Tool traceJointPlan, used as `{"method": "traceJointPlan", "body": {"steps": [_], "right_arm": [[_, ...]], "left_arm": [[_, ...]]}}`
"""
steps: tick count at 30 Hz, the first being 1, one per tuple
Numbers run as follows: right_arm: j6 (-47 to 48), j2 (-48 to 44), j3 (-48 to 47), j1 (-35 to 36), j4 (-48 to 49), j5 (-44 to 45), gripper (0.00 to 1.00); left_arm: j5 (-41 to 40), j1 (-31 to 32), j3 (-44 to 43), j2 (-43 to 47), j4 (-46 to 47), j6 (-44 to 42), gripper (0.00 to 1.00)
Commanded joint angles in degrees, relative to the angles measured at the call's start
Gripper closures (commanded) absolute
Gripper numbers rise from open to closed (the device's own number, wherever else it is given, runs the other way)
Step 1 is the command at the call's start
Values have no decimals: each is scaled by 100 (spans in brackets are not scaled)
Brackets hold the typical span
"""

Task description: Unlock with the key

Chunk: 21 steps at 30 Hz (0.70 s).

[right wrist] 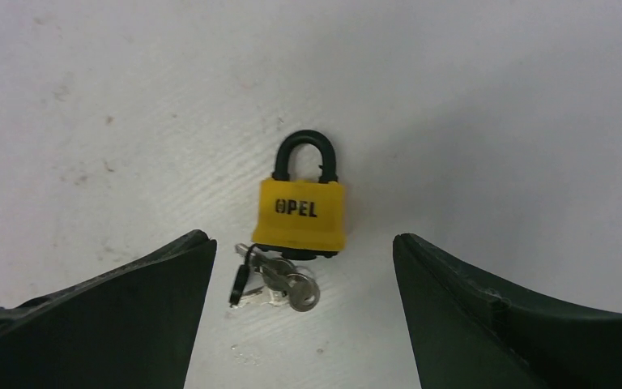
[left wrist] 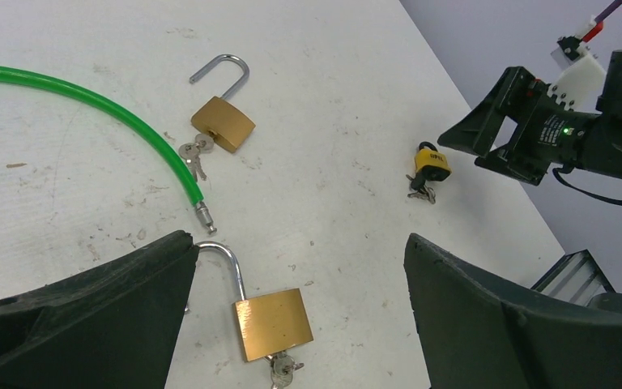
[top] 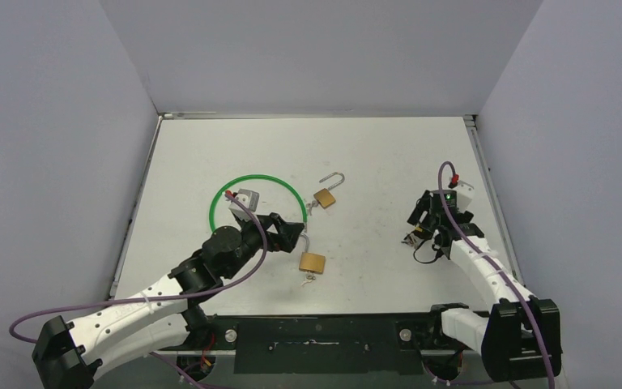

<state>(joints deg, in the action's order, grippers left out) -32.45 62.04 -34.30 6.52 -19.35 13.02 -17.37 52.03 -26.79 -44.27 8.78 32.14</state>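
A yellow padlock (right wrist: 301, 211) marked OPEL, with a black shackle down in its body, lies on the white table. A bunch of keys (right wrist: 279, 285) hangs from its underside. My right gripper (right wrist: 301, 239) stands open just above it, one finger on each side of the keys, touching nothing. From above, this lock (top: 411, 237) sits at the tip of the right gripper (top: 415, 227). My left gripper (top: 291, 233) is open and empty over a brass padlock (left wrist: 274, 322) whose shackle is swung open and whose keys (left wrist: 285, 371) are in it.
A second brass padlock (left wrist: 223, 123) with an open shackle and keys lies farther out. A green cable (left wrist: 89, 97) curves past it and ends in a metal tip (left wrist: 204, 215) near my left finger. Grey walls enclose the table (top: 372, 154).
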Motion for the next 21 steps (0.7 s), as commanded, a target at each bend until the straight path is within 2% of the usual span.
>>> {"method": "traceJointPlan", "body": {"steps": [1, 7, 11, 16, 19, 21], "right_arm": [[-60, 307, 194, -415, 313, -445, 18], [-95, 960, 112, -529, 698, -722, 20], [-74, 1265, 53, -537, 877, -782, 25], [70, 1394, 1, -534, 1014, -789, 41], [210, 1451, -5, -497, 1116, -909, 44], [290, 1496, -8, -428, 1180, -1028, 51]], "left_arm": [[64, -26, -157, -98, 219, -30, 3], [176, -34, -61, -217, 388, 111, 3], [189, -38, -20, -240, 431, 152, 3], [174, -52, -22, -249, 436, 143, 3], [147, -46, -19, -285, 462, 66, 3], [79, -49, -47, -313, 420, 33, 3]]}}
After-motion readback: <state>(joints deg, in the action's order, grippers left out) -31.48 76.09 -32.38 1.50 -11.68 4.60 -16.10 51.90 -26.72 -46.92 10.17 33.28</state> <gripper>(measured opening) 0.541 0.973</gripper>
